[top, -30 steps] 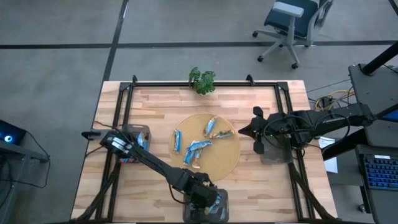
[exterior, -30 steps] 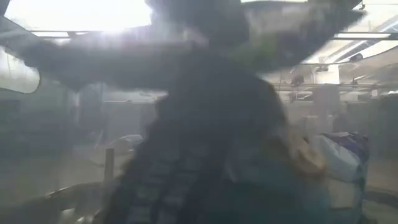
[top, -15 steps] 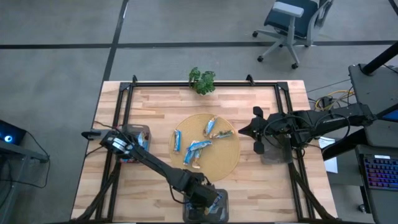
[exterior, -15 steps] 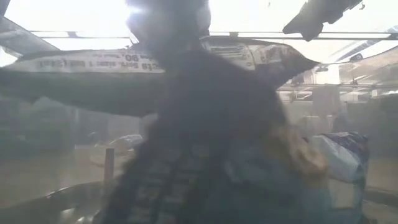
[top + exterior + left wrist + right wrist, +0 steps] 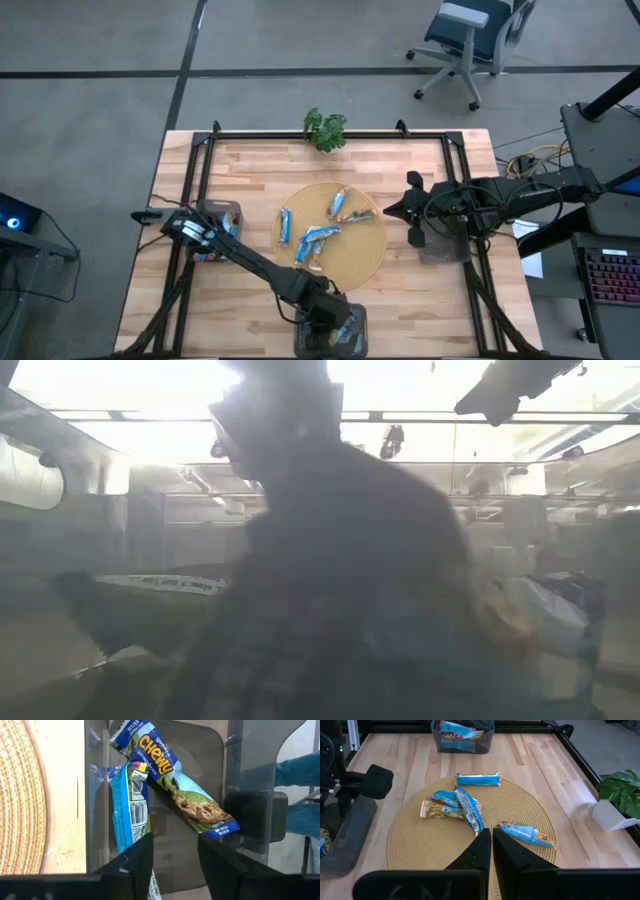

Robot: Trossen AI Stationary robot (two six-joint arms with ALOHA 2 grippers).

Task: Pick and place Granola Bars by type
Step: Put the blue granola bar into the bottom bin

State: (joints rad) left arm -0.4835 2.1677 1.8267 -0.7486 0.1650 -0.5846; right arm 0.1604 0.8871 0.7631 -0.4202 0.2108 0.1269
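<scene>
My left gripper (image 5: pixel 175 865) hangs open over a clear bin (image 5: pixel 335 330) at the table's near edge. Two granola bars lie in that bin: a blue one showing its barcode (image 5: pixel 127 810) and a Chewy one (image 5: pixel 175 785) lying across its upper end. The barcode bar's lower end runs behind one finger. Several more blue bars (image 5: pixel 318 238) lie on the round woven mat (image 5: pixel 345 270). My right gripper (image 5: pixel 491 845) is shut and holds nothing, above the mat's right edge. In the low view the left arm fills the picture, with a wrapper (image 5: pixel 165 582) low beside it. My left gripper stands with one finger (image 5: pixel 140 865) beside the barcode bar's lower end (image 5: pixel 134 837), coming from above and slanting down into the bin. I cannot tell whether that finger touches the wrapper. The bar lies in the bin, not between the fingers.
A second bin (image 5: pixel 215 232) with bars stands at the table's left, and a third (image 5: pixel 440 245) lies under the right arm. A small potted plant (image 5: pixel 325 130) sits at the far edge. A black frame rail (image 5: pixel 330 135) runs round the tabletop.
In the low view a bar's wrapper that stretched level and high beside the left arm has dropped to low on the left, into the near bin. Both arms have kept their places.
</scene>
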